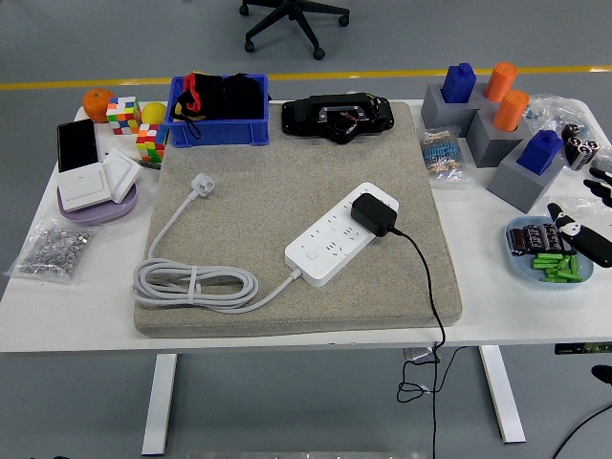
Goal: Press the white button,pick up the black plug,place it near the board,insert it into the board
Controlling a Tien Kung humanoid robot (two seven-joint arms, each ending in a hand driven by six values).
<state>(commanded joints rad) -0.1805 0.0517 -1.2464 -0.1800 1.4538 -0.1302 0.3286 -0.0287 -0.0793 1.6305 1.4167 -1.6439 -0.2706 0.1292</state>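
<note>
Sitting upright in board [341, 233], plug [374, 214].

The white table [287, 325] carries a large grey mat [287, 172] over its middle. At the far left corner sit an orange [97, 101], two colour cubes [123, 114] and a yellow ball [153, 112], with a blue bin [218, 129] just beside them. Nearer lies a purple plate [96, 206] (holding white switches and a dark phone), and near the left edge a bag of nuts [53, 251]. On the right side stand grey blocks [521, 170] with blue and orange pegs, a small packet [442, 158] beside the mat, and a light blue dish [535, 268] of green pieces.
</note>
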